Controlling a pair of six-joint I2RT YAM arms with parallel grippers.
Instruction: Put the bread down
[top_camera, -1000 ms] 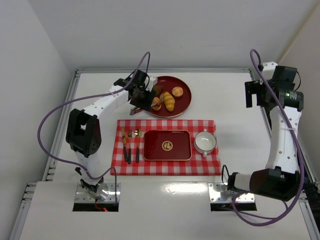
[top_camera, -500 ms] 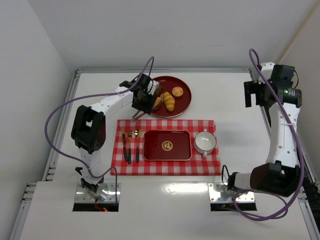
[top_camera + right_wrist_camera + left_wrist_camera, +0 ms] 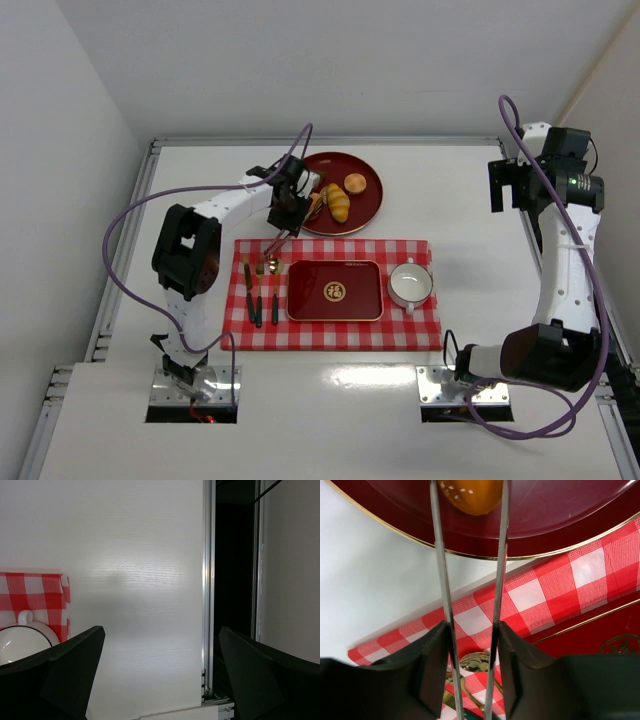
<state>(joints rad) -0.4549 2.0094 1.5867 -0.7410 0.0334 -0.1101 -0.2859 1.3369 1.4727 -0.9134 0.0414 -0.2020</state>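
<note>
White laminate tabletop [image 3: 460,190] carries a red-and-white checked cloth [image 3: 540,595], with a glossy dark-red round plate [image 3: 560,525] at 12 o'clock of it. The bread [image 3: 470,495], a smooth golden-orange bun flecked with pale seeds, lies on the plate's 8 o'clock side, next to a ridged yellow roll [image 3: 339,204]. The left gripper [image 3: 472,635] is clamped on a pair of thin metal tongs [image 3: 441,580], whose flat, springy-looking blades run up either flank of the bun; whether they already bite it cannot be told. The right gripper [image 3: 160,655] hangs spread wide and empty near the table's 3 o'clock edge. To do the pickup well, I judge the squeeze should be gentle and even, with the blades low around the bun's widest part, since a rounded crust could slip between smooth metal and soft crumb could dent. Then lift straight clear of the plate's gold rim before carrying toward 6 o'clock, where the lacquered rectangular tray [image 3: 300,290] probably awaits
</note>
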